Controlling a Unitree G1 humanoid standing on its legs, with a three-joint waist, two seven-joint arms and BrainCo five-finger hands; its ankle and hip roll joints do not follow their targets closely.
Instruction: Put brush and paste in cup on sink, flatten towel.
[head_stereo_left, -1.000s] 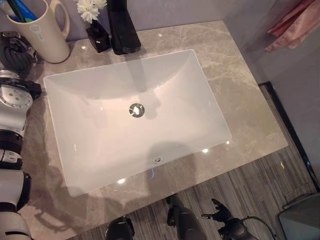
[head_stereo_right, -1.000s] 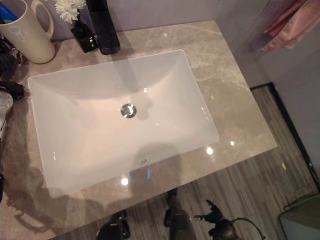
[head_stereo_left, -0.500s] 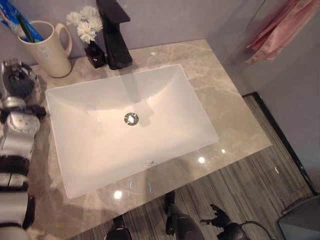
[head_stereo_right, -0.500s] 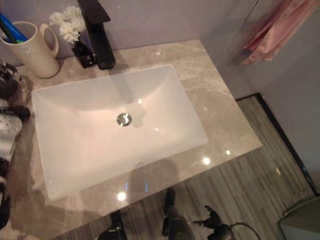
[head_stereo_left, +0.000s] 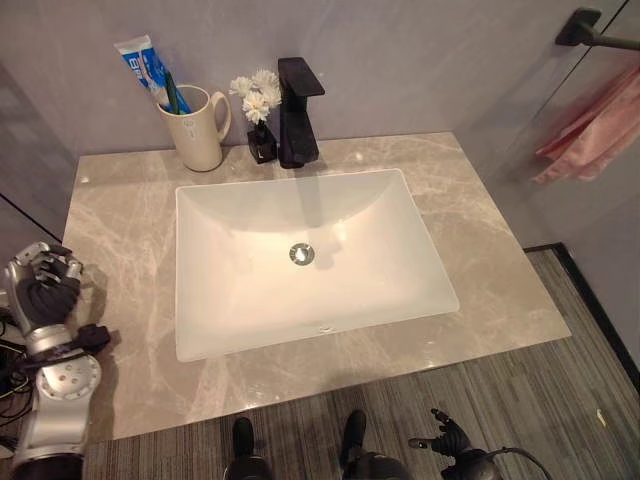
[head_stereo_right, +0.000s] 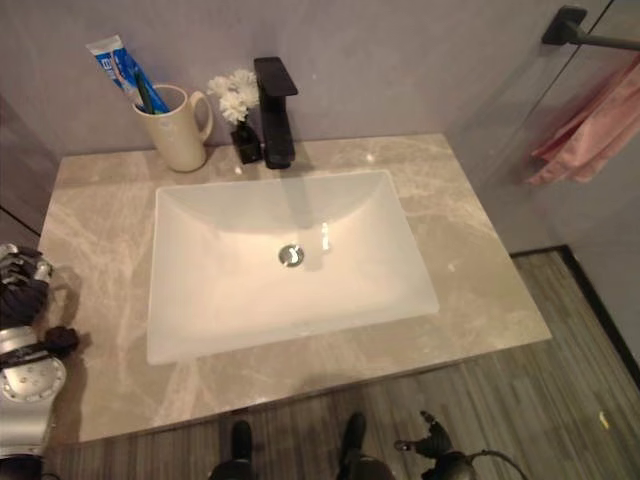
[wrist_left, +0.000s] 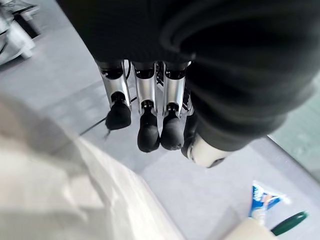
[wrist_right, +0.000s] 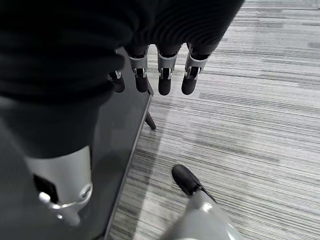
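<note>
— Where are the brush and paste?
— Both stand in the cup (head_stereo_left: 200, 130) at the upper left of the frame, on the counter (head_stereo_left: 480, 220) behind the sink (head_stereo_left: 400, 300); the paste (head_stereo_left: 145, 65) sticks up tallest, the green brush (head_stereo_left: 172, 97) beside it.
— The towel?
— Pink towel (head_stereo_left: 590, 130) hangs bunched from a bar (head_stereo_left: 595, 32), upper right.
— Hands?
— Left hand (head_stereo_left: 45, 295) at lower left over the counter edge, fingers curled nearly shut, holding nothing. Right hand (head_stereo_left: 447, 437) at the bottom, in the air in front of the counter, fingers straight, empty.
</note>
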